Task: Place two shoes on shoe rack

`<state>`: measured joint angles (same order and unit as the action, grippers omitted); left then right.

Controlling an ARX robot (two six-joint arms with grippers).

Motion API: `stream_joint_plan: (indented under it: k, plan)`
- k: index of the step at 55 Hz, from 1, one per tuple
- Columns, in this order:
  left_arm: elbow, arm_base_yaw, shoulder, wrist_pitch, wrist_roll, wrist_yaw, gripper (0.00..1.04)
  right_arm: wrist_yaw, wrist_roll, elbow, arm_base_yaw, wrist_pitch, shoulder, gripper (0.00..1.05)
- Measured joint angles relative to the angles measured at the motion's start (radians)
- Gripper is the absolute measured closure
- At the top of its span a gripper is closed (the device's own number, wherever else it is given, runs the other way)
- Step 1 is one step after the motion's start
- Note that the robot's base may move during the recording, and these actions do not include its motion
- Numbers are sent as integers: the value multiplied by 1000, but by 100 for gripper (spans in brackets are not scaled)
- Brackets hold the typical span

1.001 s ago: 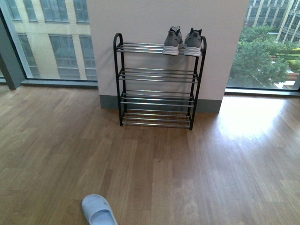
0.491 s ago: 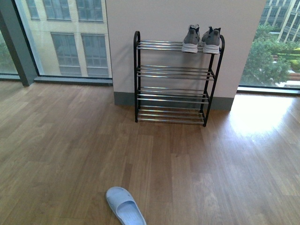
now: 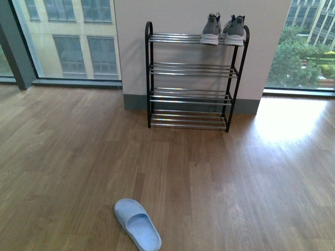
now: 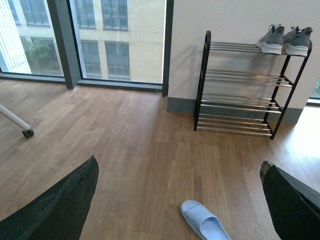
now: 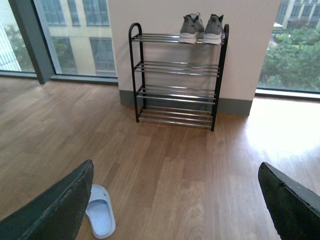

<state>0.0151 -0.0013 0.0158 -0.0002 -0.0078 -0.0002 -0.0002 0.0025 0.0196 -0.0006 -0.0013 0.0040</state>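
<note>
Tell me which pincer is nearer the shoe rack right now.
Probably the right. The right pincer faces the shoe rack almost squarely, while the left pincer is offset sideways and sees it at an angle. Both are well back from it.

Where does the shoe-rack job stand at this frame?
Done: both grey sneakers sit side by side on the top tier of the shoe rack, at its right end. In hand: nothing; the left gripper and right gripper are open and empty. Left: apparently nothing. The blue slipper on the floor is not part of the pair.
</note>
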Motion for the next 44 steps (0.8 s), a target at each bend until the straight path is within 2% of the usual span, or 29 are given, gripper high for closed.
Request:
stream_joint_plan:
  k: [44]
  plan:
    - [0,0,0,0,0,0,9,0,0,0,0,0,0,9]
